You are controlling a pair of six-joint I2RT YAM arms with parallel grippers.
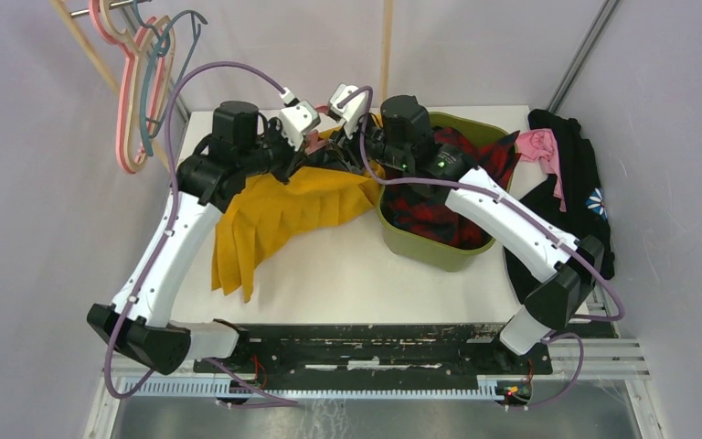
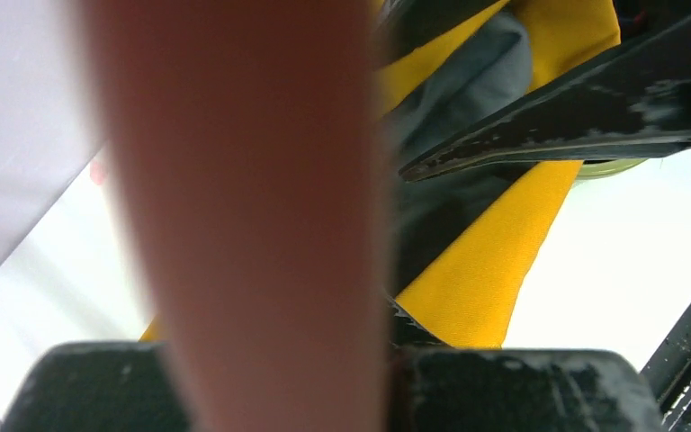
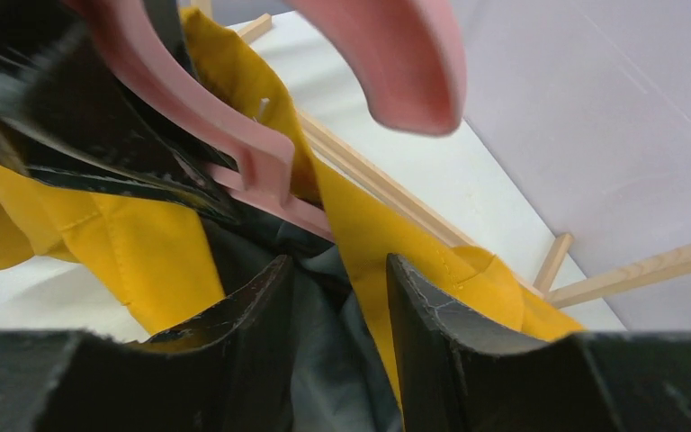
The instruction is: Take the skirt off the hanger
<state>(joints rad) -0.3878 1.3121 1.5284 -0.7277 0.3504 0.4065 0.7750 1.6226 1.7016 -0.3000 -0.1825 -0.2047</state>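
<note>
Yellow skirt (image 1: pixel 283 206) on pink hanger (image 3: pixel 234 135); L claw (image 1: pixel 313 140) clamped on hanger, R claw (image 3: pixel 337 270) apart astride skirt.

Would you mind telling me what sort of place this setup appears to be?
Probably a lab bench staged as a laundry station: spare hangers on a rail, a green bin of clothes, and plain walls boxing in the white table.

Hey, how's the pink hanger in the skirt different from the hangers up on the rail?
The pink hanger is held well above the table, inside the yellow skirt, clamped by the left gripper; the rail hangers hang free, bare and untouched. One of them is also pink.
</note>
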